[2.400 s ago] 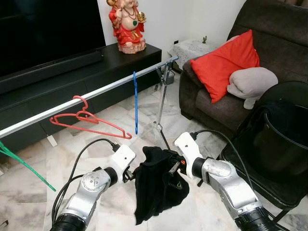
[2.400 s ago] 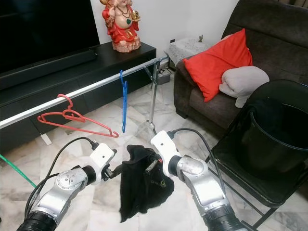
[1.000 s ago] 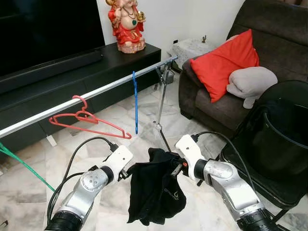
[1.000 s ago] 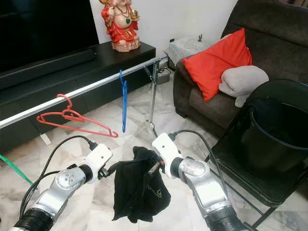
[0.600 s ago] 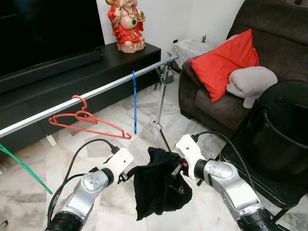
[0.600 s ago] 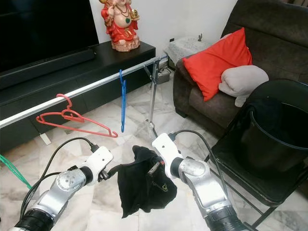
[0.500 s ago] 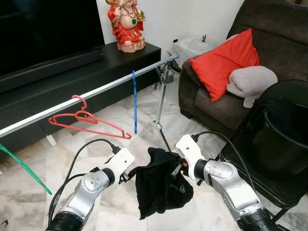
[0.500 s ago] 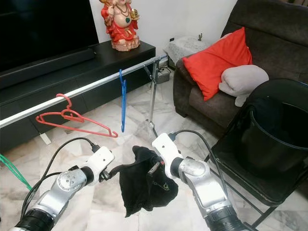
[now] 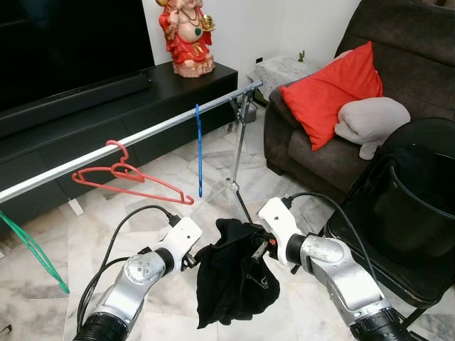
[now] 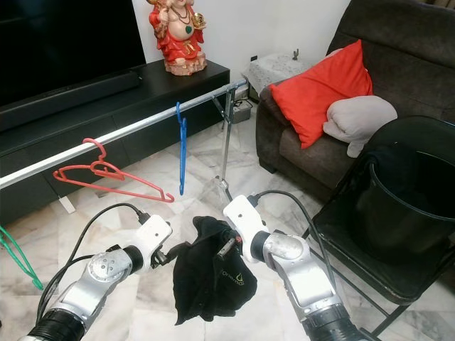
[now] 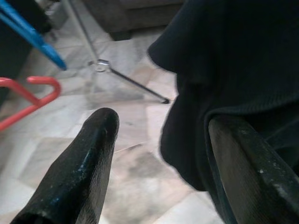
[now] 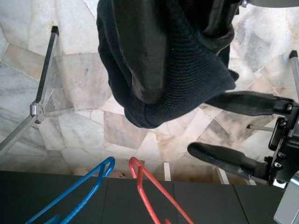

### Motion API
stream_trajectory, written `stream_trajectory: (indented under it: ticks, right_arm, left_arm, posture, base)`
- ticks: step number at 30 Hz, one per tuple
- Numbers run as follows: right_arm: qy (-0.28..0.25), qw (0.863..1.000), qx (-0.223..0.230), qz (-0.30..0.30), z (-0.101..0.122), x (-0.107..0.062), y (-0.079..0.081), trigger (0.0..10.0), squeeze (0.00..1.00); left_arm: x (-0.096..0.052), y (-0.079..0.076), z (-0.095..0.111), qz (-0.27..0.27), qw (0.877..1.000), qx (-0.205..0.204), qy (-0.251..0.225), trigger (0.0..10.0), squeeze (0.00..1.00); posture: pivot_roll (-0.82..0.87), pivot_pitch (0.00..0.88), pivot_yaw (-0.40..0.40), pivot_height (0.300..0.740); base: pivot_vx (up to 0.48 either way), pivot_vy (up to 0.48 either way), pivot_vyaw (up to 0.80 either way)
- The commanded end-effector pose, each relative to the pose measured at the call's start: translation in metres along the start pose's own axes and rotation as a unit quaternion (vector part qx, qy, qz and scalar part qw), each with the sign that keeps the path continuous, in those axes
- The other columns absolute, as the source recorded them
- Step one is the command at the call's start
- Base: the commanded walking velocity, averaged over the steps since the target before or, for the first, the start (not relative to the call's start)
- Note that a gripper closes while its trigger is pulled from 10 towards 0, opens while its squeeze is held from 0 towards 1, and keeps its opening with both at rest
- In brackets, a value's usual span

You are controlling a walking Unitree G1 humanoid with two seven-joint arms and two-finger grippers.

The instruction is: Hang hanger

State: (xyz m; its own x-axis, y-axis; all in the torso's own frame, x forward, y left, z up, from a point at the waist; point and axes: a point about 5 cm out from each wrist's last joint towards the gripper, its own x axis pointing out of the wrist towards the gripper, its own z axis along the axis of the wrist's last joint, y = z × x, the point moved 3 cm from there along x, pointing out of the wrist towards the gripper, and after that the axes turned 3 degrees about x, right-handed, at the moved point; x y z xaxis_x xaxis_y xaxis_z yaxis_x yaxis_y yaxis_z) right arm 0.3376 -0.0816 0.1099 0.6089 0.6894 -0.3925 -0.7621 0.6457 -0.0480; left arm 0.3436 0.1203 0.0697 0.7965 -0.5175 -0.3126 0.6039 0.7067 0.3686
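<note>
Right tool (image 9: 250,243) clenching black garment (image 9: 234,280); I'm bringing released left tool (image 9: 201,257) in, aiming for collar edge before threading onto red hanger (image 9: 128,179).

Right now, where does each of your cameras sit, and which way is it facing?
Left eye view: on the head, looking forward and down at the rail; both arms show, black cloth between them.
Right eye view: beside it, same scene, same arms.
Left wrist view: along the open left gripper, toward cloth and floor.
Right wrist view: along the right gripper, shut on the cloth, facing the floor.
Shared: both wrist views catch the red hanger.
</note>
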Motion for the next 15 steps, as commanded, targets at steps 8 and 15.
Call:
stream_trajectory:
  ticks: [8, 15]
  right_arm:
    - [0.003, 1.0, -0.011, -0.014, -0.0028, -0.002, -0.006, 10.0, 0.0]
    - [0.002, 1.0, -0.008, -0.017, -0.0032, -0.0018, -0.0071, 10.0, 0.0]
  left_arm:
    - [-0.0064, -0.0116, 0.0036, -0.062, 0.998, -0.02, -0.018, 10.0, 0.0]
    - [-0.0041, -0.0109, 0.0068, -0.055, 0.998, -0.021, -0.021, 10.0, 0.0]
  posture:
    - [0.04, 0.085, 0.034, 0.74]
    - [0.04, 0.085, 0.034, 0.74]
  base:
    - [0.0, 0.0, 0.0]
    - [0.0, 0.0, 0.0]
